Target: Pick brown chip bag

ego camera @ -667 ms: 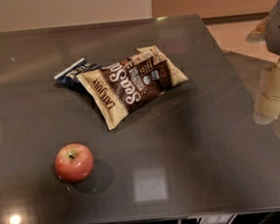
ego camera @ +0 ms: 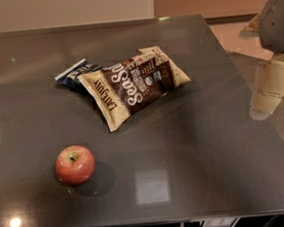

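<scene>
We are judging the brown chip bag [ego camera: 135,86] light, crinkly and best pinched at its tan edge; the gripper [ego camera: 269,89] is hovering off the worktop's [ego camera: 213,179] right side, and it is spread wide open.

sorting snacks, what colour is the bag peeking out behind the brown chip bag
Dark blue and white bag, camera view; gripper hangs right of the table.

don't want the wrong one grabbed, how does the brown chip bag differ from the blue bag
The brown chip bag is larger, dark brown with tan edges; the blue bag is smaller, blue and white. The brown chip bag shows whole; the blue bag is partly hidden behind it. Both lie on the table; the gripper is off its right edge.
</scene>
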`<action>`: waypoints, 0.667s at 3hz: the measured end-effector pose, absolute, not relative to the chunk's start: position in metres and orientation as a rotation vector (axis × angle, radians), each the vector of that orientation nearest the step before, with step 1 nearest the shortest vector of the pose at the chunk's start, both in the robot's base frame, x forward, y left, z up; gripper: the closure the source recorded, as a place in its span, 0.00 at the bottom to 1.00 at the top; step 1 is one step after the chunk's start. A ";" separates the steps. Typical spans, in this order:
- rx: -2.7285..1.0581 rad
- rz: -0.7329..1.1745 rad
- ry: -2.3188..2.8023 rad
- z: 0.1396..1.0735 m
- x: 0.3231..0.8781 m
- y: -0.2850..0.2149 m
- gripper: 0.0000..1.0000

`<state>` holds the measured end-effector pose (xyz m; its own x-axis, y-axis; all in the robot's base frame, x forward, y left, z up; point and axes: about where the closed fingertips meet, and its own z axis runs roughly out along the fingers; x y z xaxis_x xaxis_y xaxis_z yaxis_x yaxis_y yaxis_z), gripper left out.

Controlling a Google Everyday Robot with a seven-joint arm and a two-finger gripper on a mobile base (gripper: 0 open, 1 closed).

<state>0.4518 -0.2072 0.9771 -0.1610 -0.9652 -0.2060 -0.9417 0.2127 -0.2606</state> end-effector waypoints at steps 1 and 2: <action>-1.846 -0.088 2.090 0.973 0.479 -0.192 0.00; -1.900 -0.053 2.008 0.962 0.513 -0.170 0.00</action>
